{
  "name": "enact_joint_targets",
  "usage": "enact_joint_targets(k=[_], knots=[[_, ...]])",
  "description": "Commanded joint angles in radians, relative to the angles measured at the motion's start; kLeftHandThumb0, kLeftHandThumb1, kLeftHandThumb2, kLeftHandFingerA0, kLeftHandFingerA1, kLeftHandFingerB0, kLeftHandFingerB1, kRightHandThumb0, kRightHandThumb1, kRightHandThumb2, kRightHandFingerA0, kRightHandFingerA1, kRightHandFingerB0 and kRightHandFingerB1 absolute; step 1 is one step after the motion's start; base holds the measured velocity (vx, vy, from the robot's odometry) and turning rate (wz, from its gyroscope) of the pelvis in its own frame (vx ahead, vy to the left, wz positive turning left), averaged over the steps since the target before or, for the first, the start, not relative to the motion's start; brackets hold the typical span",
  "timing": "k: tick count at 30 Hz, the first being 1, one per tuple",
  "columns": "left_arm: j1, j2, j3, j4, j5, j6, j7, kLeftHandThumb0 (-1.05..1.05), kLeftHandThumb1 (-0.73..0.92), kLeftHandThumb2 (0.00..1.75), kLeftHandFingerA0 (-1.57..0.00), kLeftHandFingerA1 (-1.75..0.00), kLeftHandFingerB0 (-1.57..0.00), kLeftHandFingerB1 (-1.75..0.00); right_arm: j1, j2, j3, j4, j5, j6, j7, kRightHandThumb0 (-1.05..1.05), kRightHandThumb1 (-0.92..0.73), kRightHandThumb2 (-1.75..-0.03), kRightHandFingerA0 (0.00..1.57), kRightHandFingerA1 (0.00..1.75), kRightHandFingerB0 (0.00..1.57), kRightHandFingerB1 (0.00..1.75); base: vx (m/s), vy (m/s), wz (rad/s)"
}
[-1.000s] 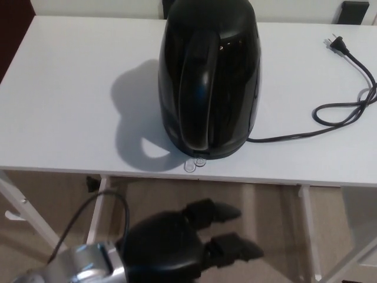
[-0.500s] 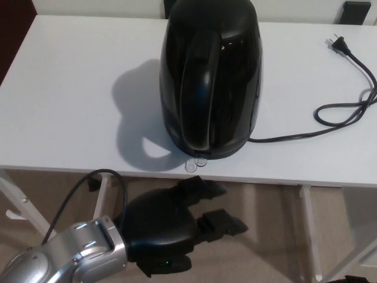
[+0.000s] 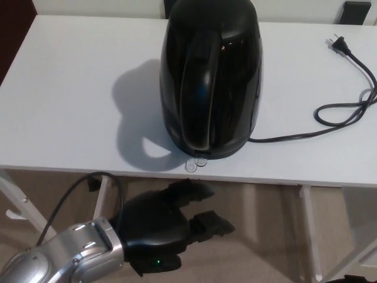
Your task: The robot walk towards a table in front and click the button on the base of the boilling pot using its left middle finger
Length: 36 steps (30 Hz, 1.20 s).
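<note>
My left hand (image 3: 162,227) has crept forward over the last second, from low in the picture to just short of the near edge of the white tabletop (image 3: 70,88), and more of my silver forearm now shows behind it. The glossy black boiling pot (image 3: 210,76) has not moved. I judge that I am close enough to begin the reach, though the press itself is not yet started.

My hand holds nothing and touches nothing. Its fingers (image 3: 212,224) are apart, pointing forward and to the right, below the level of the tabletop and under its front edge. The upper finger lies nearest the table edge, the lower one juts out beneath it.

The pot stands upright near the front edge, its handle turned towards me. At the foot of its base, right at the rim, sits the small clear button tab (image 3: 196,163), just above and to the left of my fingertips. To reach it I think I must lift my hand above the edge first.

The black power cord (image 3: 341,109) trails off to the right, its plug lying loose on the tabletop.
</note>
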State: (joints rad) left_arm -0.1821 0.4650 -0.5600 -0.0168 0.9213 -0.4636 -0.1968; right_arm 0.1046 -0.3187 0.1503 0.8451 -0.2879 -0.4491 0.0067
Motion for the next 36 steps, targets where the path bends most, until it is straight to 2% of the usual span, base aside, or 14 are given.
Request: enact_joint_targets(k=[1, 3, 5, 18, 19, 22, 25, 26, 29, 31, 32, 34, 35, 36], knots=[[-0.02, 0.032, -0.007, 0.001, 0.157, 0.035, 0.097, -0.3, 0.49, 0.99, 0.0, -0.49, 0.0, -0.47, 0.002, -0.007, 0.003, -0.003, -0.003, 0.029, 0.004, -0.48, -0.63, -0.61, 0.79, 0.44, 0.6, 0.39, 0.0, 0.0, 0.0], [-0.034, 0.047, -0.016, 0.007, 0.203, 0.03, 0.142, -0.55, 0.5, 0.71, -0.08, -0.34, -0.06, -0.33, 0.003, -0.006, -0.001, 0.003, 0.006, 0.017, 0.009, -0.47, -0.63, -0.59, 0.77, 0.42, 0.61, 0.38, 0.0, 0.0, 0.0], [-0.04, 0.059, -0.018, 0.008, 0.222, 0.028, 0.157, -0.3, 0.43, 0.95, 0.0, -0.49, 0.0, -0.47, 0.005, 0.001, -0.009, 0.003, 0.024, 0.019, 0.025, -0.45, -0.62, -0.59, 0.77, 0.43, 0.61, 0.39, 0.0, 0.0, 0.0], [-0.067, 0.091, -0.03, 0.045, 0.312, 0.04, 0.268, -0.29, 0.47, 0.97, 0.0, -0.48, 0.0, -0.47, -0.017, -0.013, 0.007, 0.011, -0.003, 0.026, 0.024, -0.49, -0.64, -0.6, 0.82, 0.45, 0.59, 0.38, 0.0, 0.0, 0.0], [-0.068, 0.091, -0.03, 0.052, 0.317, 0.041, 0.282, -0.29, 0.48, 0.98, 0.0, -0.48, 0.0, -0.47, -0.013, -0.013, 0.005, 0.006, 0.0, 0.026, 0.026, -0.53, -0.53, -0.85, 0.71, 0.58, 0.54, 0.53, 0.0, 0.0, 0.0], [-0.069, 0.096, -0.03, 0.049, 0.327, 0.042, 0.277, -0.29, 0.5, 0.99, 0.0, -0.49, 0.0, -0.47, -0.01, -0.011, 0.007, -0.004, -0.002, 0.036, 0.028, -0.53, -0.54, -0.85, 0.7, 0.58, 0.53, 0.52, 0.0, 0.0, 0.0], [-0.077, 0.095, -0.036, 0.067, 0.345, 0.039, 0.323, -0.29, 0.47, 0.97, 0.0, -0.48, 0.0, -0.47, -0.012, -0.01, 0.005, -0.002, 0.003, 0.035, 0.031, -0.53, -0.53, -0.84, 0.7, 0.58, 0.53, 0.52, 0.0, 0.0, 0.0], [-0.079, 0.094, -0.036, 0.074, 0.348, 0.039, 0.335, -0.52, 0.55, 0.68, -0.14, -0.33, -0.13, -0.32, -0.015, -0.009, 0.005, 0.0, 0.003, 0.034, 0.033, -0.53, -0.54, -0.85, 0.69, 0.57, 0.53, 0.53, 0.0, 0.0, 0.0], [-0.092, 0.087, -0.042, 0.096, 0.355, 0.038, 0.363, -0.52, 0.54, 0.68, -0.14, -0.33, -0.13, -0.32, -0.018, -0.011, 0.007, 0.004, -0.001, 0.026, 0.029, -0.53, -0.54, -0.85, 0.7, 0.58, 0.53, 0.53, 0.0, 0.0, 0.0], [-0.1, 0.087, -0.042, 0.093, 0.352, 0.037, 0.353, -0.52, 0.55, 0.68, -0.14, -0.33, -0.13, -0.32, -0.021, -0.01, 0.007, 0.004, 0.0, 0.027, 0.03, -0.53, -0.54, -0.85, 0.7, 0.58, 0.53, 0.53, 0.0, 0.0, 0.0], [-0.102, 0.086, -0.043, 0.086, 0.355, 0.041, 0.341, -0.3, 0.48, 0.98, 0.0, -0.48, 0.0, -0.47, -0.021, -0.01, 0.007, 0.005, -0.001, 0.025, 0.029, -0.53, -0.54, -0.85, 0.71, 0.58, 0.54, 0.53, 0.0, 0.0, 0.0], [-0.108, 0.08, -0.046, 0.086, 0.353, 0.044, 0.325, -0.3, 0.48, 0.99, 0.0, -0.48, 0.0, -0.47, -0.019, -0.01, 0.005, 0.005, 0.005, 0.022, 0.034, -0.53, -0.53, -0.85, 0.69, 0.58, 0.54, 0.53, 0.0, 0.0, 0.0], [-0.11, 0.08, -0.047, 0.088, 0.355, 0.045, 0.327, -0.3, 0.47, 0.98, 0.0, -0.48, 0.0, -0.47, -0.021, -0.009, 0.006, 0.006, 0.004, 0.024, 0.034, -0.5, -0.65, -0.59, 0.77, 0.42, 0.59, 0.38, 0.0, 0.0, 0.0], [-0.11, 0.081, -0.047, 0.091, 0.356, 0.045, 0.333, -0.3, 0.47, 0.98, 0.0, -0.48, 0.0, -0.47, -0.024, -0.008, 0.008, 0.007, 0.001, 0.027, 0.035, -0.5, -0.65, -0.59, 0.77, 0.42, 0.59, 0.38, 0.0, 0.0, 0.0]])
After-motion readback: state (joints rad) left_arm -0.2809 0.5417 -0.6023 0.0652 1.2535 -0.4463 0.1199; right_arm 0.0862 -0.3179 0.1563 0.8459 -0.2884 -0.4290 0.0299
